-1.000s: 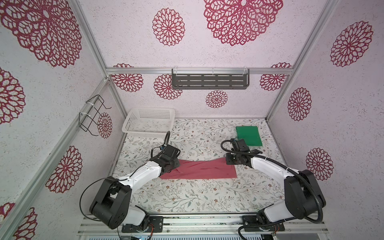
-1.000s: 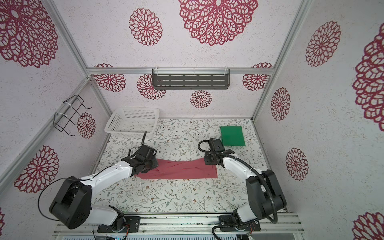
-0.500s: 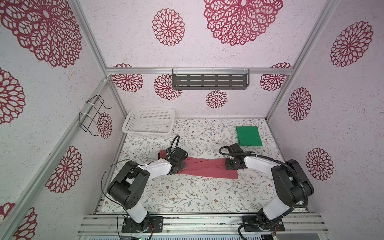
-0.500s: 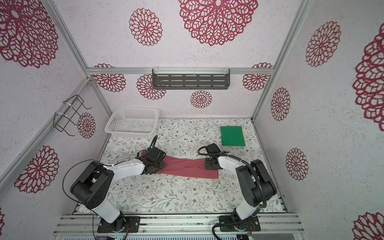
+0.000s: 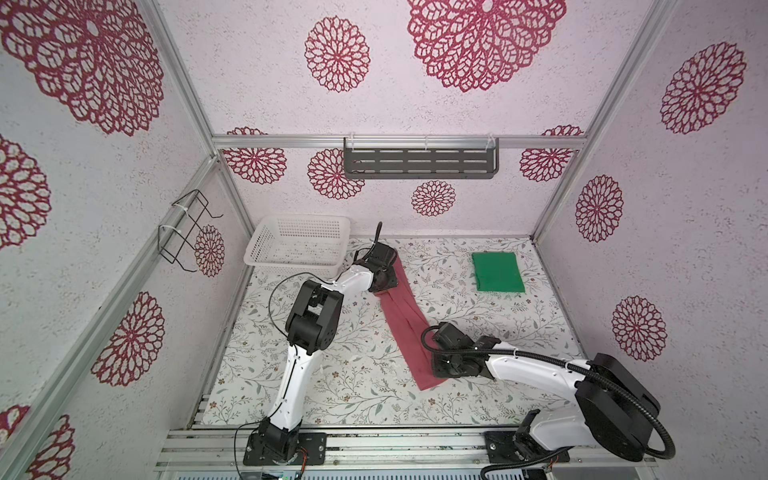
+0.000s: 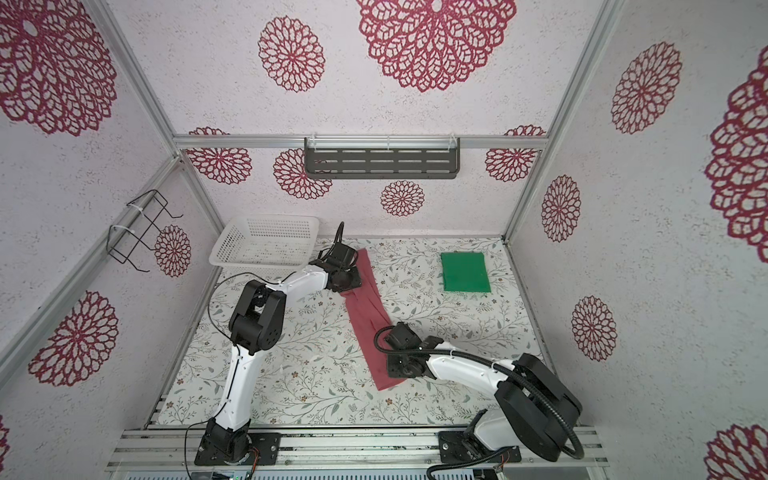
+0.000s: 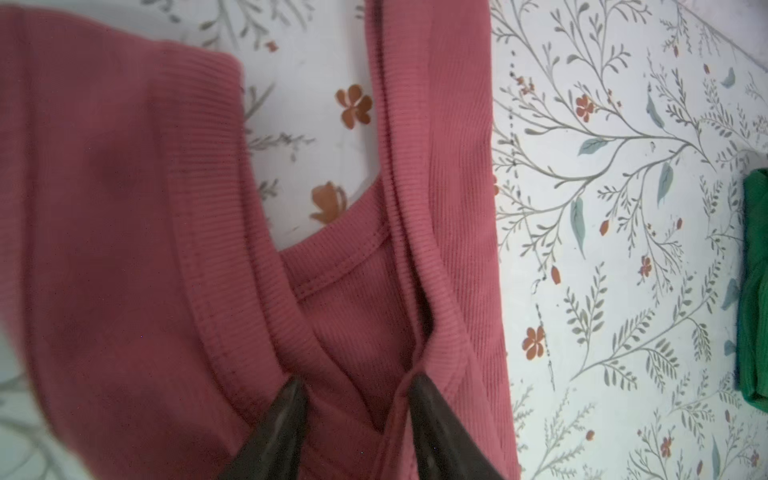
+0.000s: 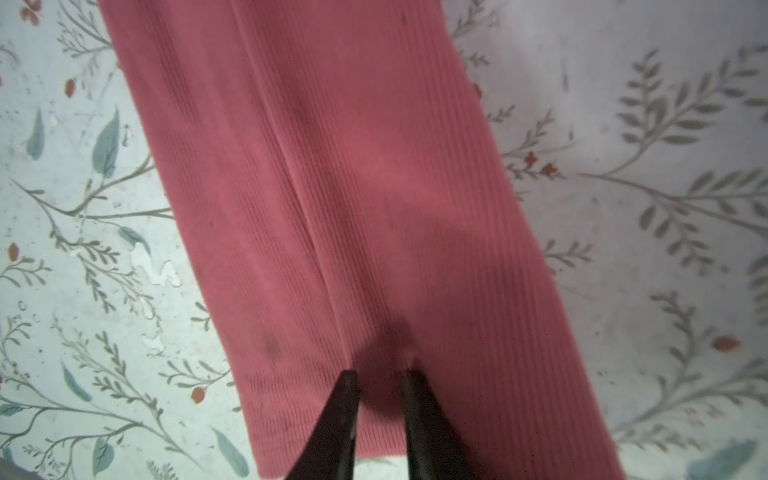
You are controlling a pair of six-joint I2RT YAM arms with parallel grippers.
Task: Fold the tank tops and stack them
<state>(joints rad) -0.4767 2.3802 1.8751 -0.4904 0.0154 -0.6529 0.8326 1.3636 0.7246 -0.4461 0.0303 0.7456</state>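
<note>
Where the red top lies: we see the red top (image 5: 405, 328) drawn out as a long narrow strip on the tabletop (image 5: 332, 374). It slants from beside the basket at the far left toward the near edge, a little right of the middle.
Strap end: this is the far end of the strip. The left wrist view shows its ribbed neckline and shoulder straps lying on the flowered tabletop.
Hem end: this plain ribbed end lies closest to the near edge, under the right arm.
Left claw: we find the left claw (image 7: 355, 386) at the strap end. Its fingers (image 7: 286, 415) stand apart, tips down at the knit by the neckline, with cloth showing across the gap.
Right claw: the right claw (image 8: 380, 376) is at the hem end. Its fingers (image 8: 419, 415) are a little apart with red cloth showing between them, and we cannot tell whether the tips press on it.
Green top: the green top (image 5: 497, 272) lies folded into a neat rectangle near the far right corner, well apart from the red one.
Basket: the basket (image 5: 259, 245) sits in the far left corner, and both top views show us only its own perforated floor and walls.
Shelf: a grey slotted shelf (image 5: 419, 164) hangs on the back wall.
Wire rack: a black wire rack (image 5: 187, 232) hangs on the left wall.
</note>
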